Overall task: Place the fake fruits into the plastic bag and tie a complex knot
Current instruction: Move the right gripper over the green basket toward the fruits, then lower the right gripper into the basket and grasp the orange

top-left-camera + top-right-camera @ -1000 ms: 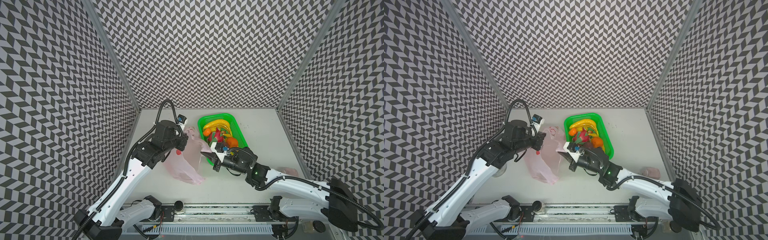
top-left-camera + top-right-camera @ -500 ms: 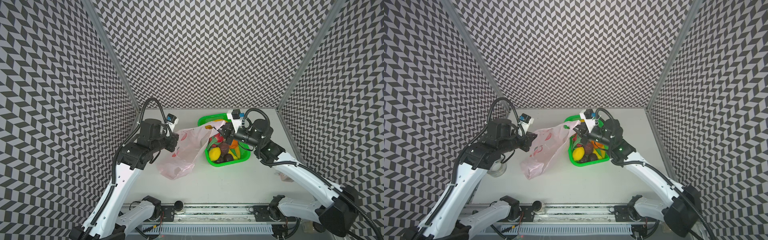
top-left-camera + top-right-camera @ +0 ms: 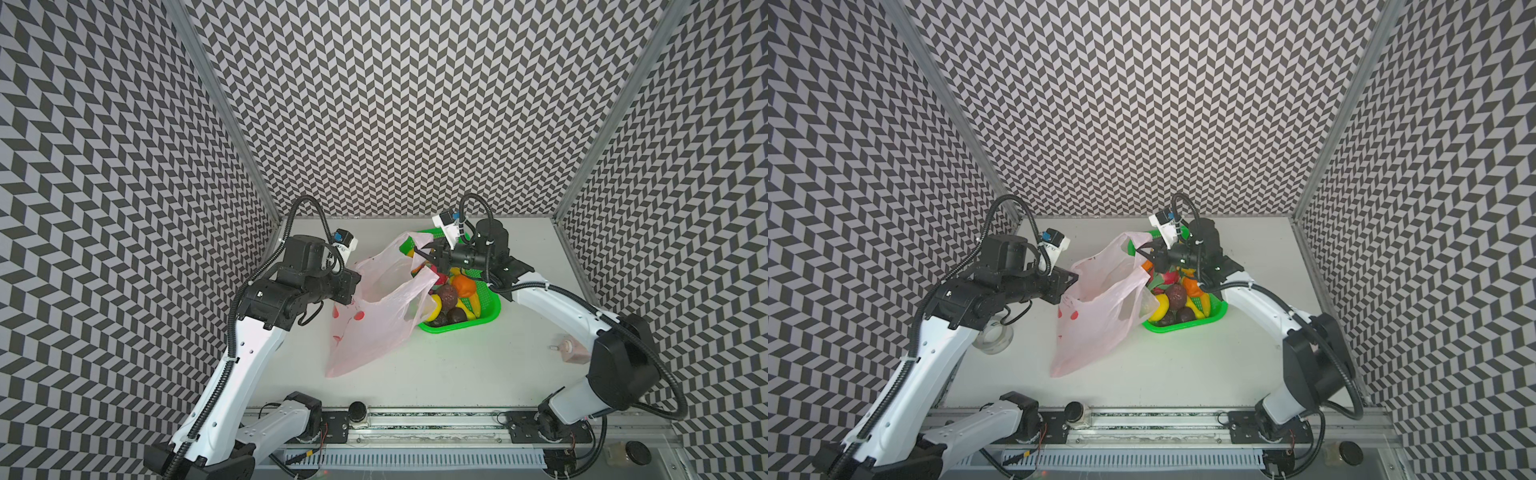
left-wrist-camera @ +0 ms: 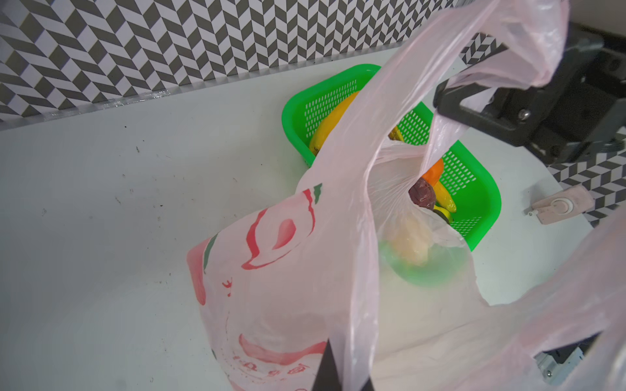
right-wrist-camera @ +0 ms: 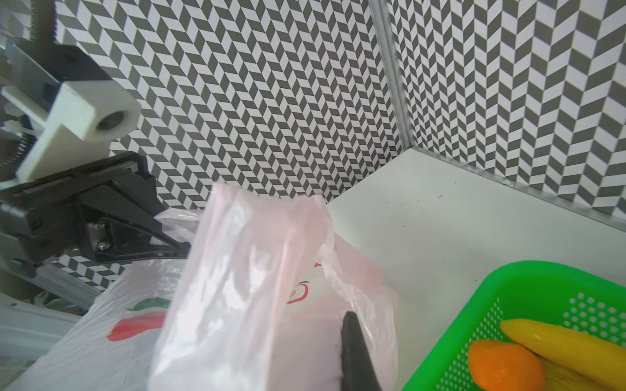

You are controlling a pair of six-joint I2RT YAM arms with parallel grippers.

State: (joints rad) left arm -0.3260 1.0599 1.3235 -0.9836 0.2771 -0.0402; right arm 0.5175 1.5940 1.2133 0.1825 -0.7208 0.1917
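Well, bag (image 3: 374,324) btw L/R fingers (image 4: 481,122)

The pale-pink printed bag (image 3: 374,328) hangs open just beside the green basket (image 3: 461,332), with one edge held up above its rim. The fruits (image 3: 449,296) (bananas, orange, lemon, dark balls) lie piled inside the basket.

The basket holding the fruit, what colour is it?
The basket is bright green with perforated mesh walls, clearest in the left wrist view.
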